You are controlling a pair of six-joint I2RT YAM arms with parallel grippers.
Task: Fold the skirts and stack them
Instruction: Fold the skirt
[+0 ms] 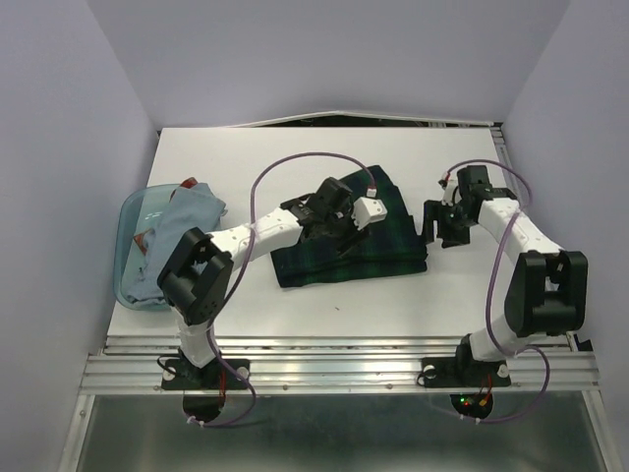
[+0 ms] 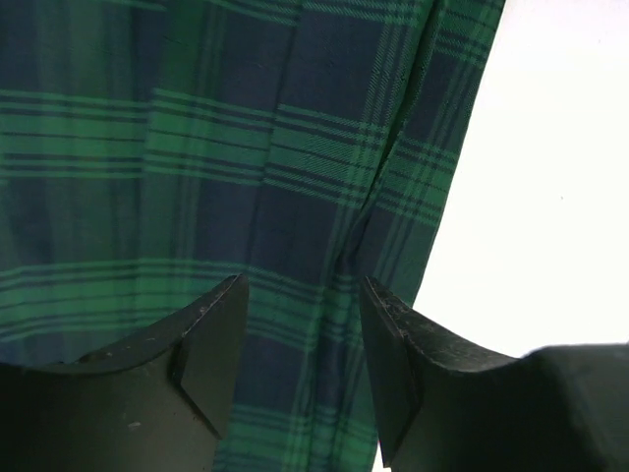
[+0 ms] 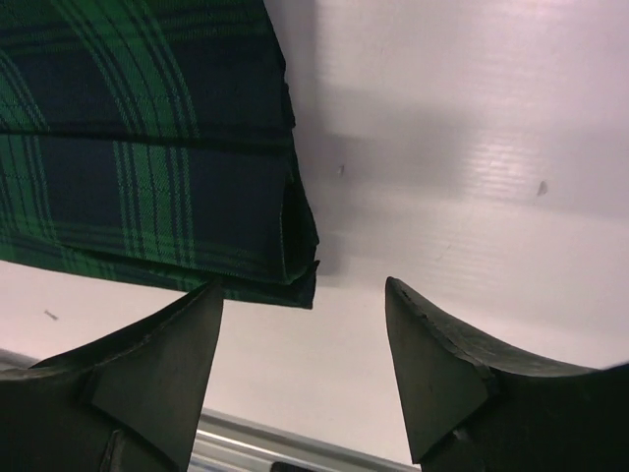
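Note:
A dark green-and-navy tartan skirt (image 1: 383, 251) lies folded in the middle of the white table (image 1: 295, 157). My left gripper (image 1: 339, 224) hovers over it, jaws open and empty, and the tartan cloth (image 2: 246, 147) fills the left wrist view. My right gripper (image 1: 440, 224) is open and empty just right of the skirt's right edge. The skirt's folded corner (image 3: 197, 197) shows at upper left in the right wrist view. A pale grey-blue skirt (image 1: 182, 221) lies crumpled in the tub at left.
A translucent blue plastic tub (image 1: 133, 211) sits at the table's left edge. A metal rail (image 1: 334, 369) runs along the near edge. Purple-tinted walls close in on the left, back and right.

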